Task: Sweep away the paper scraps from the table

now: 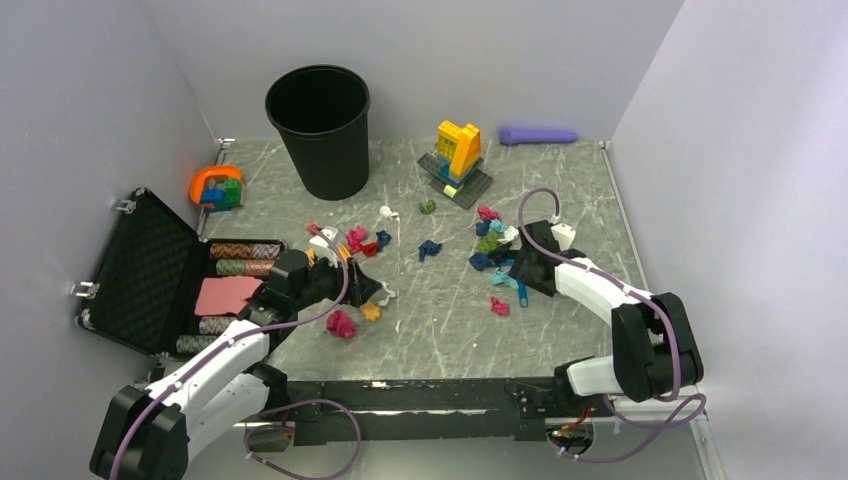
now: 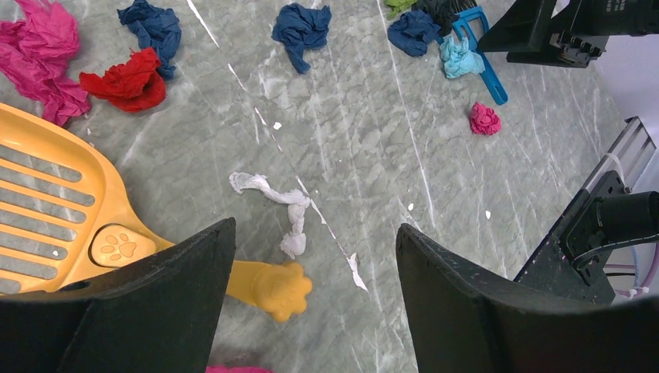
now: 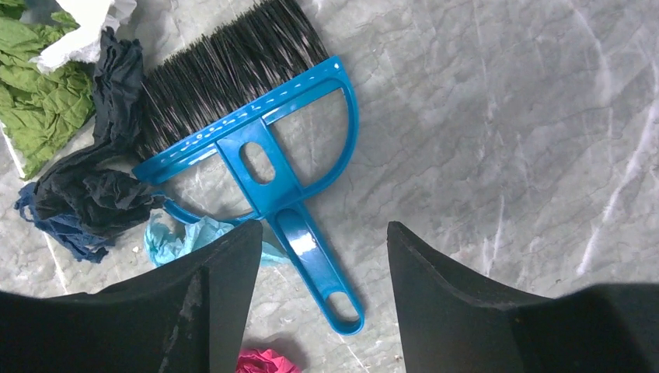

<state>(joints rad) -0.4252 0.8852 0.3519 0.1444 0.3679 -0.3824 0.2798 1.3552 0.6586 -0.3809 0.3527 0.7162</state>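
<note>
1. Crumpled paper scraps (image 1: 430, 248) in magenta, navy, teal, green, red and white lie strewn across the middle of the marble-patterned table (image 1: 440, 340). One bunch sits left of centre and another right of centre.
2. The right gripper (image 3: 322, 229) hangs with its jaws apart astride the handle of a blue hand brush (image 3: 280, 198). The brush lies flat against a green-and-navy clump, and neither finger appears to touch it.
3. The left gripper (image 2: 315, 227) stands wide and empty over an orange slotted scoop (image 2: 54, 194), whose paw-shaped handle end shows between the jaws.
4. The scraps look feather-light and soft. They are likely to skid or roll on the smooth surface, so bristles should move them better than pinching.
5. The brush looks rigid, light and glossy. Mid-handle, between the frame and the hanging hole, seems the surest hold, clamped squarely so it does not twist.
</note>
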